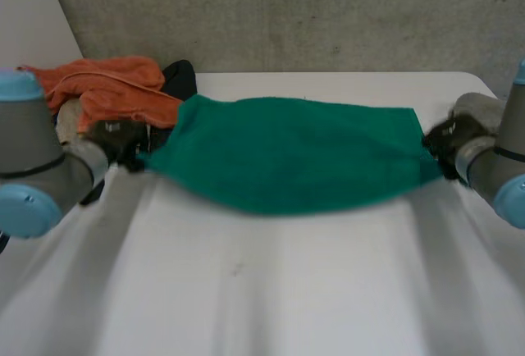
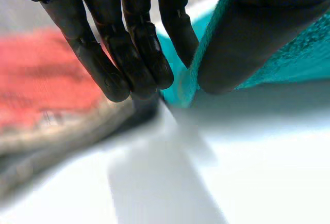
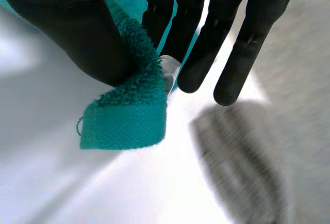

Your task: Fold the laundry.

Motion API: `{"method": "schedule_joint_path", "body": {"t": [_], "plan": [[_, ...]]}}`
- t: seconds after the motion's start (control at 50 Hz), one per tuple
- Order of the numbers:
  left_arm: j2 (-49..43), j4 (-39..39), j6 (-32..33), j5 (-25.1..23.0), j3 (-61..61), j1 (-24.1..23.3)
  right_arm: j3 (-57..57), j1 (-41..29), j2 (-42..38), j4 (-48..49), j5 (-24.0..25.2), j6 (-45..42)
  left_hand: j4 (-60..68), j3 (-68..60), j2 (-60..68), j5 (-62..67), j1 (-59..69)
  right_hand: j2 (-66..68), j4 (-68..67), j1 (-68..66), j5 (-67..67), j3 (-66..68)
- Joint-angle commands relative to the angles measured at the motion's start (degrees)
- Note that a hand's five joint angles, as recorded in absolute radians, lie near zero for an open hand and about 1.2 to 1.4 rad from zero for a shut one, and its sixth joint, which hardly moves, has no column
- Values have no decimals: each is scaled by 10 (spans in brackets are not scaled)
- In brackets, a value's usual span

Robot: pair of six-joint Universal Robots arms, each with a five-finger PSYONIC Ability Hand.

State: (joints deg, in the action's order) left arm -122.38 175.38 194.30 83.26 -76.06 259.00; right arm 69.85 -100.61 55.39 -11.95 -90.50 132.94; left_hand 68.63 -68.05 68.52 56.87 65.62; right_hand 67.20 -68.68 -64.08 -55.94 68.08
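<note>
A lab or test room is suggested by a bare white table [image 1: 246, 307] set against a raw grey concrete wall [image 1: 287, 11].

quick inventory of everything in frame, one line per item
green towel: 1, green, stretched between the two hands over the middle of the table, sagging at its centre
orange cloth: 1, orange, bunched at the table's far left end
black cloth: 1, black, tucked against the orange cloth, behind the towel's left end
table: 1, white, under everything
wall: 1, grey, behind the table
arms: 2, grey with light-blue caps, left arm and right arm at the table's two ends
left hand: 1, black, thumb and fingers pinching the towel's left edge
right hand: 1, black, thumb and fingers pinching the towel's right corner
</note>
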Motion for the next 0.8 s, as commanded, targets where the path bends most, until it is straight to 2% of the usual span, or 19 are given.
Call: {"method": "schedule_joint_path", "body": {"t": [0.02, 0.1, 0.16, 0.22, 0.28, 0.38, 0.48, 0.58, 0.74, 0.76, 0.78, 0.8], "plan": [[115, -136, 92, -1, -173, 26, 113, 29, 111, -210, -26, -93, 114, -119, 115, 131, 144, 128, -113, -159, -141, 119], [161, -137, 164, -20, -231, 56, 157, 54, 150, -211, -25, -169, 114, -119, 115, 131, 144, 128, -113, -159, -141, 119], [163, -134, 204, -31, -243, 76, 165, 63, 145, -182, -22, -215, 114, -119, 115, 131, 144, 128, -113, -159, -141, 119], [154, -129, 224, -32, -230, 73, 160, 57, 126, -154, -24, -213, 114, -119, 115, 131, 144, 128, -113, -159, -141, 119], [123, -109, 205, -28, -180, 60, 139, 42, 101, -111, -32, -184, 114, -119, 115, 131, 144, 128, -113, -159, -141, 119], [64, -91, 128, -5, -69, 25, 89, 26, 57, -27, -39, -107, 114, -119, 115, 131, 144, 128, -113, -159, -141, 119], [-29, -103, 76, 59, 95, -15, 13, 16, -8, 49, -60, -61, 114, -119, 115, 131, 144, 128, -113, -159, -141, 119], [-109, -136, 56, 104, 237, -43, -55, 9, -64, 77, -84, -69, 114, -119, 115, 131, 144, 128, -113, -159, -141, 119], [-230, -204, 55, 129, 436, -74, -145, -3, -136, 90, -92, -78, 114, -119, 115, 131, 144, 126, -111, -157, -139, 117], [-238, -211, 55, 127, 451, -76, -153, -5, -142, 91, -93, -78, 114, -119, 115, 131, 144, -64, 79, 33, 51, -73], [-245, -218, 55, 125, 464, -80, -160, -6, -149, 90, -95, -78, 32, -38, 33, 50, 62, -329, 344, 298, 316, -338], [-255, -229, 55, 118, 485, -89, -168, -11, -157, 87, -101, -79, -415, 409, -414, -397, -385, -572, 587, 541, 559, -581]]}}
